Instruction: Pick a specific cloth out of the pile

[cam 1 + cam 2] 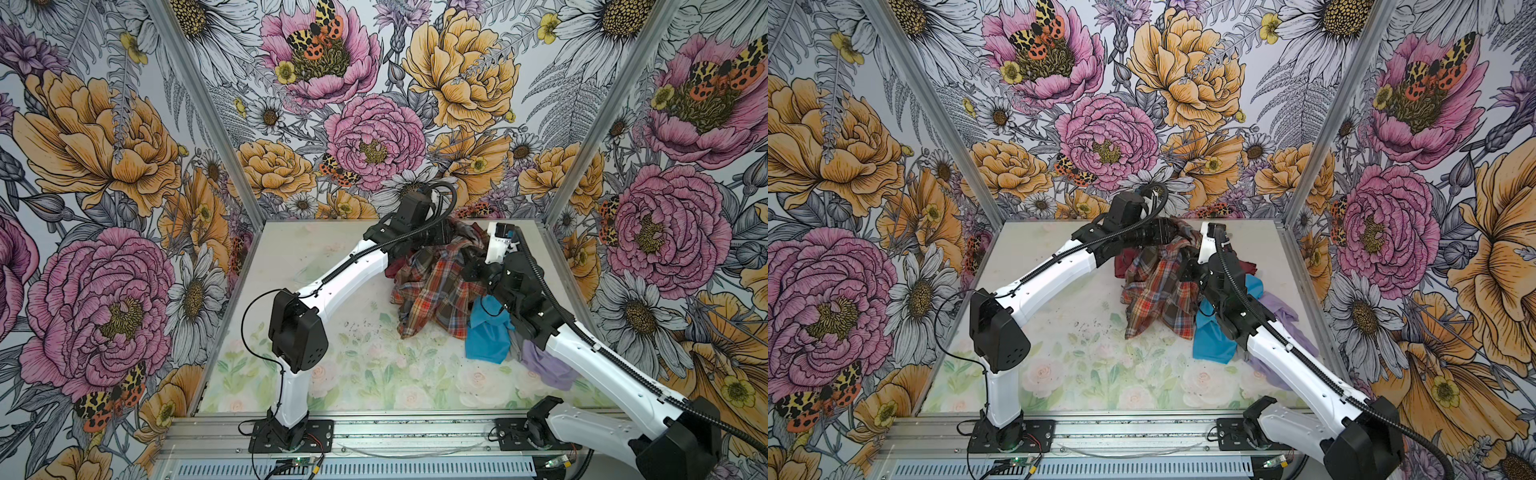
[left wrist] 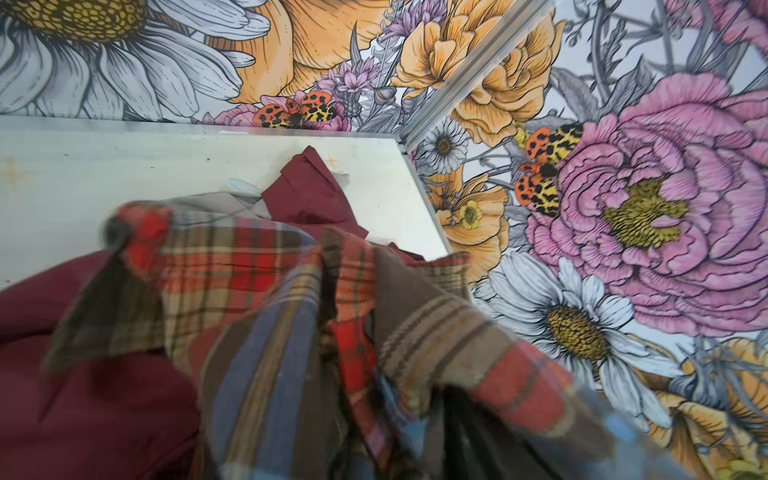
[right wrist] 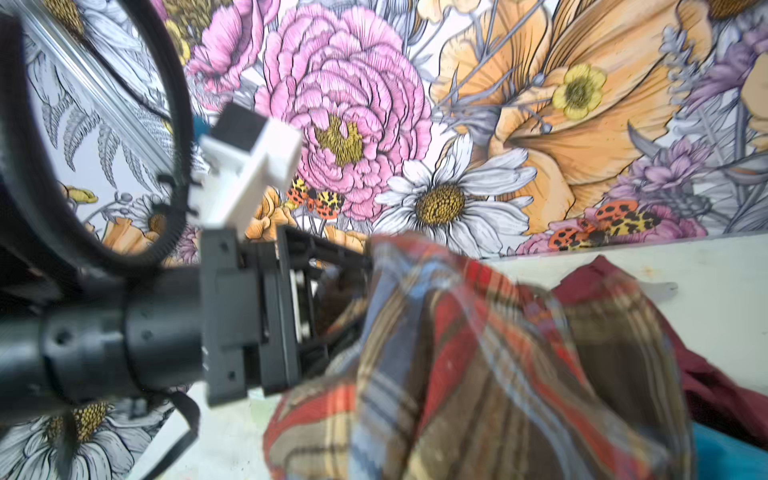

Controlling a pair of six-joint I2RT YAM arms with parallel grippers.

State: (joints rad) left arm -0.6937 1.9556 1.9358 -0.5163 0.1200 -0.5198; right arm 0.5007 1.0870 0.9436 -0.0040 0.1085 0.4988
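The cloth is the brown plaid shirt with red, orange and blue checks, pulled up into a peak over the pile at the back right of the table. My left gripper is at that peak. In the right wrist view its fingers stand apart, open, with plaid folds running in between them. My right gripper presses into the shirt's right side, shut on the fabric. Plaid shows low in both wrist views and hides the fingertips.
A maroon garment lies under and behind the shirt. A bright blue garment and a lavender one lie beneath my right arm. The pale floral table is boxed in by flowered walls.
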